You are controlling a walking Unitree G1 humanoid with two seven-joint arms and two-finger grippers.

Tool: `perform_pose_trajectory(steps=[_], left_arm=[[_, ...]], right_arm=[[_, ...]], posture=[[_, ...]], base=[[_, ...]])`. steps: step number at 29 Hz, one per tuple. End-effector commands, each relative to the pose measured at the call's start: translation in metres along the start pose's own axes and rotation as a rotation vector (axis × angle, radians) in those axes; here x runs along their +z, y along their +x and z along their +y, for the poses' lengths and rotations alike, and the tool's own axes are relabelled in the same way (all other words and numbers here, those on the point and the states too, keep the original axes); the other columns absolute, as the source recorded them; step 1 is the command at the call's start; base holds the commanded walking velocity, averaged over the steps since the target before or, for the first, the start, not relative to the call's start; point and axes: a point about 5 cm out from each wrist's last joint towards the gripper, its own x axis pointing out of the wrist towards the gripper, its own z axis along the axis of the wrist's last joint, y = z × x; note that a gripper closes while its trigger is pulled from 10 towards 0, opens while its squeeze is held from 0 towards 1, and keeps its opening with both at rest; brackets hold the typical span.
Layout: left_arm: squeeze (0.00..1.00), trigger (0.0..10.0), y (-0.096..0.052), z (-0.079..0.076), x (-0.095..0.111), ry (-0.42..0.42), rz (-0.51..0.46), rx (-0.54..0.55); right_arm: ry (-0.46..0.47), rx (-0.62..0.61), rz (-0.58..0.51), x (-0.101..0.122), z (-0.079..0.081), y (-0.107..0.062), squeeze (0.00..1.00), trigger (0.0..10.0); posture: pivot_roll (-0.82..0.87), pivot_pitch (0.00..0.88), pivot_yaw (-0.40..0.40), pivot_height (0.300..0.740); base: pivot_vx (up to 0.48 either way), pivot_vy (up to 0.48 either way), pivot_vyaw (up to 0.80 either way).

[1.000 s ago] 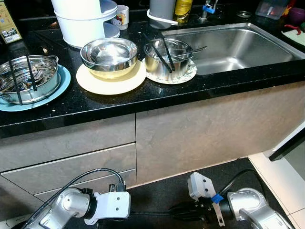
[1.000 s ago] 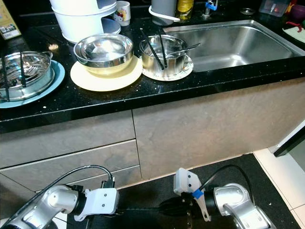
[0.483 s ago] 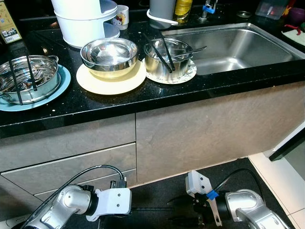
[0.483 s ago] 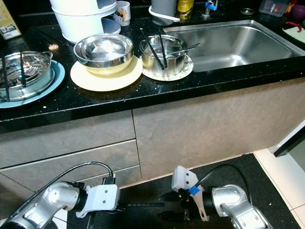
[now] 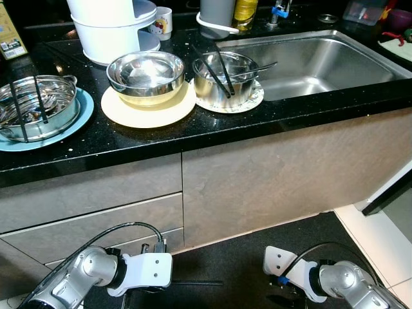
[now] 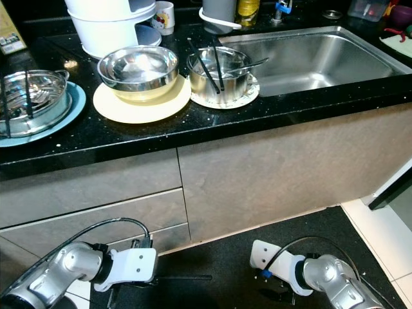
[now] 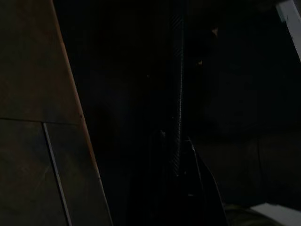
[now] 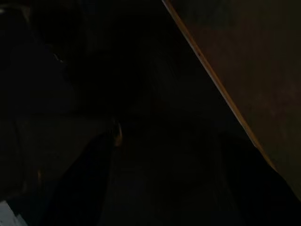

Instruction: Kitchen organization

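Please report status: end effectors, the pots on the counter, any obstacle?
Both arms hang low by the cabinet. Middle bowl on yellow plate, untouched. Pot holds black chopsticks.

No legible text anywhere. Box [image 5: 11, 35] at worktop's [image 5: 129, 138] far left edge carries small label with print, too small to read. White mug [image 5: 163, 20] at back of worktop bears cartoon picture, no readable wording. Yellow bottle [image 5: 245, 9] behind sink [image 5: 322, 61] shows no readable label. Both wrist views too dark for any marking.
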Motion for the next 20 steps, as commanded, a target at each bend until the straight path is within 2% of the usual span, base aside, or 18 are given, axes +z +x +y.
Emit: perform_pose_trajectory(steps=[1, 4, 5, 6, 12, 20], left_arm=[[0.00, 0.0, 0.002, -0.011, -0.007, -0.005, 0.047, -0.056], [0.00, 0.0, 0.002, -0.009, -0.007, -0.013, 0.045, -0.053], [0.00, 0.0, 0.002, -0.010, -0.007, -0.018, 0.057, -0.065], [0.00, 0.0, 0.002, -0.012, -0.009, -0.021, 0.082, -0.090], [0.00, 0.0, 0.000, -0.011, -0.013, -0.004, 0.133, -0.099], [0.00, 0.0, 0.003, -0.001, -0.013, 0.035, 0.189, -0.057]], right_arm=[[0.089, 0.055, -0.132, 0.014, 0.011, 0.006, 0.00, 10.0], [0.200, 0.138, -0.376, 0.044, 0.017, 0.009, 0.00, 10.0], [0.196, 0.164, -0.437, 0.054, 0.020, 0.010, 0.77, 10.0], [0.190, 0.205, -0.507, 0.067, 0.025, 0.011, 1.00, 10.0], [0.150, 0.287, -0.573, 0.086, 0.038, 0.015, 1.00, 10.0], [0.091, 0.368, -0.542, 0.096, 0.044, 0.021, 1.00, 10.0]], posture=[[-0.09, 0.242, -0.002, 0.740], [-0.08, 0.238, -0.005, 0.740], [-0.08, 0.236, -0.004, 0.740], [-0.08, 0.235, -0.003, 0.740], [-0.08, 0.233, -0.003, 0.740], [-0.09, 0.233, 0.000, 0.740]], base=[[0.000, 0.000, 0.00], [0.000, 0.000, 0.00], [0.000, 0.000, 0.00], [0.000, 0.000, 0.00], [0.000, 0.000, 0.00], [0.000, 0.000, 0.00]])
